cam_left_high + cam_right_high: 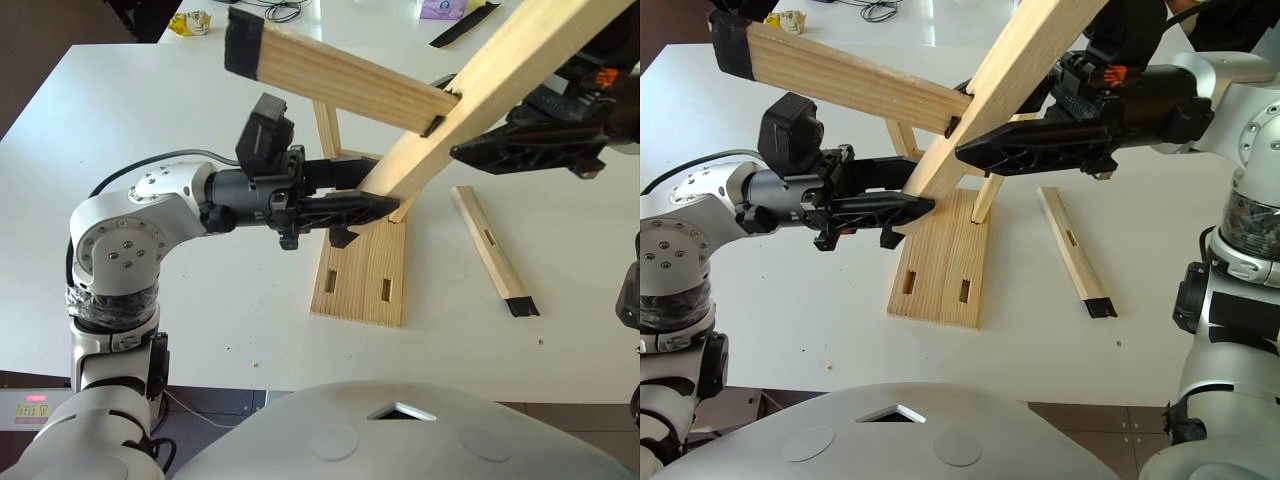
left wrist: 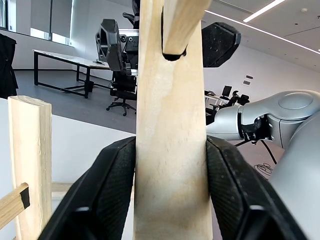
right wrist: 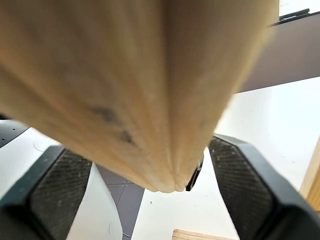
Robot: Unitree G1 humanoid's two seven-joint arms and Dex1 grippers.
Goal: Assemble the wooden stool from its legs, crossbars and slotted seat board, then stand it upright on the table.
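Long pale wooden leg (image 1: 1040, 45) held tilted over flat slotted wooden seat board (image 1: 945, 260)
Left gripper (image 1: 920, 188) fingers squeeze its lower end; right gripper (image 1: 975, 120) fingers close around it higher, beside the black-capped wooden crossbar (image 1: 840, 75) slotted through.

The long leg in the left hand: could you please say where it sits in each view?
Left eye view: long leg diagonally, centre to upper right corner.
Right eye view: long leg diagonal, centre to top edge.
Left wrist view: long leg upright, central, in the left hand.
Right wrist view: long leg across the top, between the right hand's open fingers.
Shared landmark: the dark slot where another piece enters it.
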